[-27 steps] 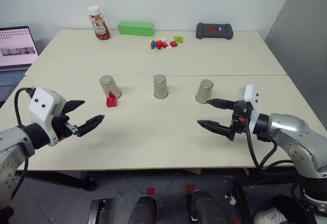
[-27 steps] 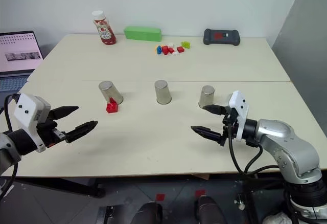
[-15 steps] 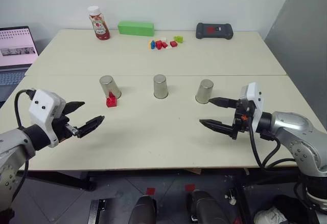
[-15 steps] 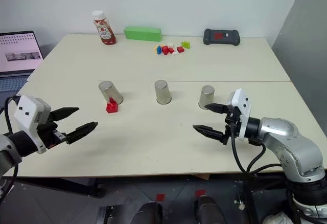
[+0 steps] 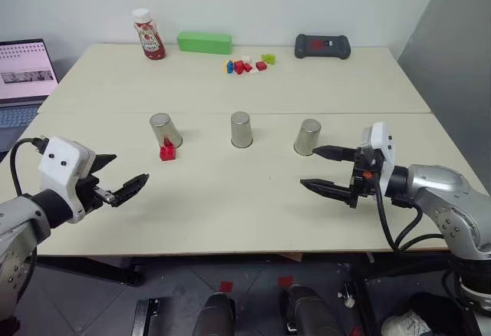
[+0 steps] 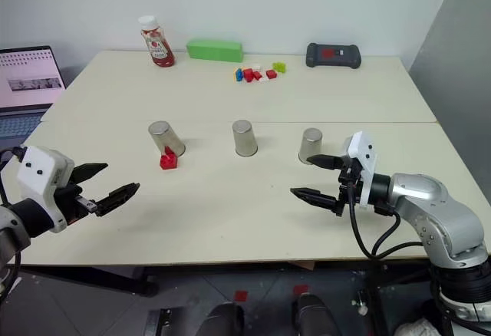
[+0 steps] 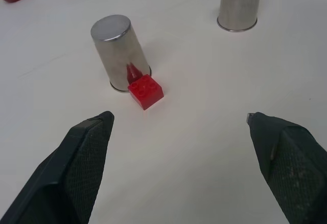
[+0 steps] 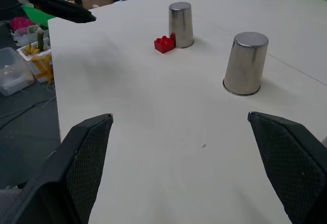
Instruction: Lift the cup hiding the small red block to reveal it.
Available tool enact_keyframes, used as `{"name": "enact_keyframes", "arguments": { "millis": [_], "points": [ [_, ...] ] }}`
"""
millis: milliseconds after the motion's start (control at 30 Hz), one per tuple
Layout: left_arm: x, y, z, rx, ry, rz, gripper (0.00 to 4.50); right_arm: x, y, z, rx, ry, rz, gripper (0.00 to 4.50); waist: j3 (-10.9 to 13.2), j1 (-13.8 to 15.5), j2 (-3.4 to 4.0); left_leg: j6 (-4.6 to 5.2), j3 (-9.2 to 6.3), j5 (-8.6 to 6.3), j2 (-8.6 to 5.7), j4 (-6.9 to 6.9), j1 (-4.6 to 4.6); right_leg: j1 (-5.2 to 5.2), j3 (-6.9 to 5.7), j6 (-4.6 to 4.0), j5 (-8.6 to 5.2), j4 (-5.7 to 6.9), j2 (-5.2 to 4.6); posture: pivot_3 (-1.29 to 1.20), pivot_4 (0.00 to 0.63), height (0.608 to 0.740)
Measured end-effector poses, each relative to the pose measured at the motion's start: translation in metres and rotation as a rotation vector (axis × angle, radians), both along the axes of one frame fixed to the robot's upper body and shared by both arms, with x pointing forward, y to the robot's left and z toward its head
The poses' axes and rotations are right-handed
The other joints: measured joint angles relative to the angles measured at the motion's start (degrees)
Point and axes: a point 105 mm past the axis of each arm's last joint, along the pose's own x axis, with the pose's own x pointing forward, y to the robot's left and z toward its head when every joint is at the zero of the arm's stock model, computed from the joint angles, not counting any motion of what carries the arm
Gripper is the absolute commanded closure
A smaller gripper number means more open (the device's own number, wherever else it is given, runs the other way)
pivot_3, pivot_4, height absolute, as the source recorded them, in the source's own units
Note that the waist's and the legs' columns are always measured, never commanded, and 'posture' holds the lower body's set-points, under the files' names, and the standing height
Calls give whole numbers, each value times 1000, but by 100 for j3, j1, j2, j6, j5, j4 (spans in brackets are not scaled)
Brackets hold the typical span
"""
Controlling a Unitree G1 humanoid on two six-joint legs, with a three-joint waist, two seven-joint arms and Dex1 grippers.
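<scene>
Three silver cups stand upside down in a row on the table: the left cup (image 5: 165,130), a middle one (image 5: 241,130) and a right one (image 5: 308,136). The small red block (image 5: 167,152) lies uncovered on the table, touching the near side of the left cup's base (image 7: 120,50). My left gripper (image 5: 130,166) hovers open and empty near the table's left front, nearer me than that cup and to its left. Just in front of the right cup, my right gripper (image 5: 308,166) is open and empty too.
Along the far edge stand a ketchup bottle (image 5: 148,35), a green box (image 5: 204,42), a cluster of mixed-colour bricks (image 5: 247,64) and a black controller (image 5: 322,45). A laptop (image 5: 27,75) sits off the table's left. The table's front edge lies just below both grippers.
My left gripper has drawn back a little to the left, away from the left cup. The right gripper has barely shifted. Cups and block have not moved.
</scene>
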Motion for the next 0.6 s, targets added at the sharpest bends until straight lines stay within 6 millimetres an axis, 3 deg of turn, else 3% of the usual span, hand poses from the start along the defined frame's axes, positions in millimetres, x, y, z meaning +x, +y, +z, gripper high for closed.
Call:
{"name": "enact_keyframes", "arguments": {
  "millis": [400, 600],
  "points": [
    [7, -1, 15, 13, -76, -3, 68, -1, -1, 0, 0, -11, 8, 0, 0, -1, 0, 0, 0, 0, 0, 1, 0, 1, 0, 0, 0, 0, 0, 0, 150, 740],
    [7, 3, 12, -1, -68, 21, 68, -1, -1, -3, 8, -1, -5, 0, 0, -2, 0, 0, 1, 0, 0, 0, 0, 0, 1, 1, 0, 0, 0, 0, 150, 740]
  ]
}}
